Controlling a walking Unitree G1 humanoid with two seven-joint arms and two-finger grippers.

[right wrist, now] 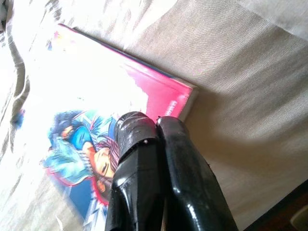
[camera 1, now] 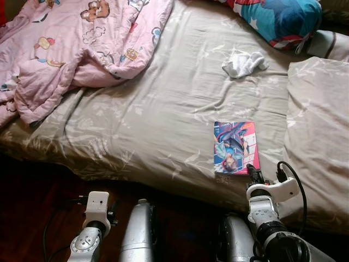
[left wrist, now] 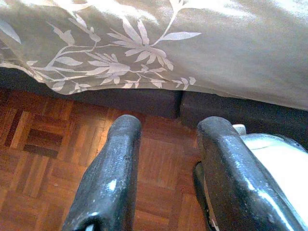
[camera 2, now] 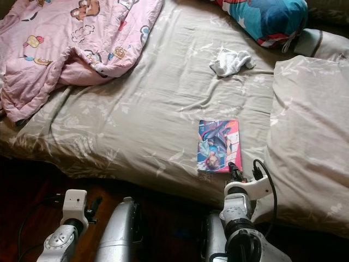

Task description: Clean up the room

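I have the right tool [right wrist: 154, 127] at the near corner of the comic book [camera 1: 235, 147], its fingers pressed together and gripping nothing, tips over the cover. The book lies flat on the bed [camera 1: 152, 120] near its front edge, beside a beige pillow [camera 1: 319, 131]. A white sock [camera 1: 244, 63] lies further up. My left tool [left wrist: 168, 168] hangs over the parquet floor [left wrist: 43, 159], fingers apart, empty.
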